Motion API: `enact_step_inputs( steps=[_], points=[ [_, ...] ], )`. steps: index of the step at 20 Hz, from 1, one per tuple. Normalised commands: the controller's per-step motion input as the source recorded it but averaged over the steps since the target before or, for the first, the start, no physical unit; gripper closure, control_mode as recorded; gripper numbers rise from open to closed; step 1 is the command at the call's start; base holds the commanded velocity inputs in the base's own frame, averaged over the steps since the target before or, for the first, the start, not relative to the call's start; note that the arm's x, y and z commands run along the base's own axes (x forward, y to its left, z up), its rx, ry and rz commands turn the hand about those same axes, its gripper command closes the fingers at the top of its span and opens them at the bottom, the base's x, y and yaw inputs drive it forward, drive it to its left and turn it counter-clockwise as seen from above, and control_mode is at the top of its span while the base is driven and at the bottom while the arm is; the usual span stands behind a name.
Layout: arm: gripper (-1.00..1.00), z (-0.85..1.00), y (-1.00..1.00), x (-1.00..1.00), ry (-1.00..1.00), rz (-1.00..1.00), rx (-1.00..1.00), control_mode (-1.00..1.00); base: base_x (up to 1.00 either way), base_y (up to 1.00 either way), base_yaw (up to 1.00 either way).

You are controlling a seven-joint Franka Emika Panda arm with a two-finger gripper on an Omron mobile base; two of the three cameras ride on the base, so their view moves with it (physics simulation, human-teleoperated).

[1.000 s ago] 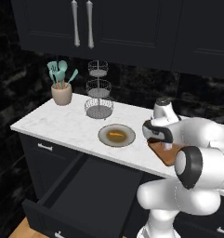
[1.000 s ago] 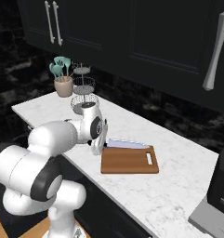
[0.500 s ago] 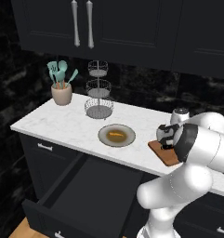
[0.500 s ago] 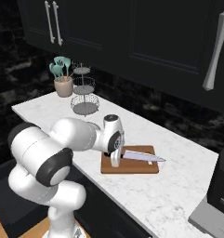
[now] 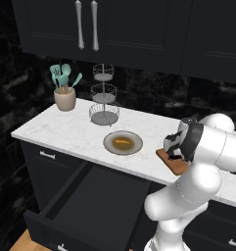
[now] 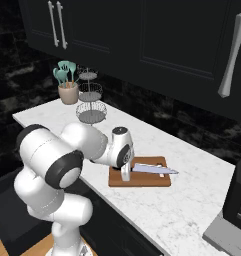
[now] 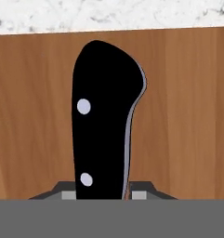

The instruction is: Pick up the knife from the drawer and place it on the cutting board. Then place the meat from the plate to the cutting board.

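Holding the knife [image 6: 151, 169] low over the cutting board [image 6: 142, 180], your gripper [image 6: 125, 173] had fingers clamped on its black handle; releasing before it lay flat risked it sliding off. Meat [image 5: 122, 142] sat on plate [image 5: 111, 147].

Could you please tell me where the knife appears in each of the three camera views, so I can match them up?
Left base view: hidden behind the gripper, right of centre.
Right base view: knife lies across the cutting board, blade pointing right.
Hand view: its black handle rises at centre, between the fingertips.
Shared landmark: the cutting board.
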Motion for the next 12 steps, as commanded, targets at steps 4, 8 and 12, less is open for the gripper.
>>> enact_step_inputs(
  steps=[4,8,12],
  points=[
    [1.0,-0.07,0.19,-0.31,-0.03,0.08,0.0,-1.0,0.0,0.0,0.0],
    [-1.0,0.0,0.27,-0.54,-0.05,0.07,0.0,-1.0,0.0,0.0,0.0],
    [-1.0,0.41,0.25,-0.2,-0.03,0.02,0.0,-1.0,0.0,0.0,0.0]
  ],
)
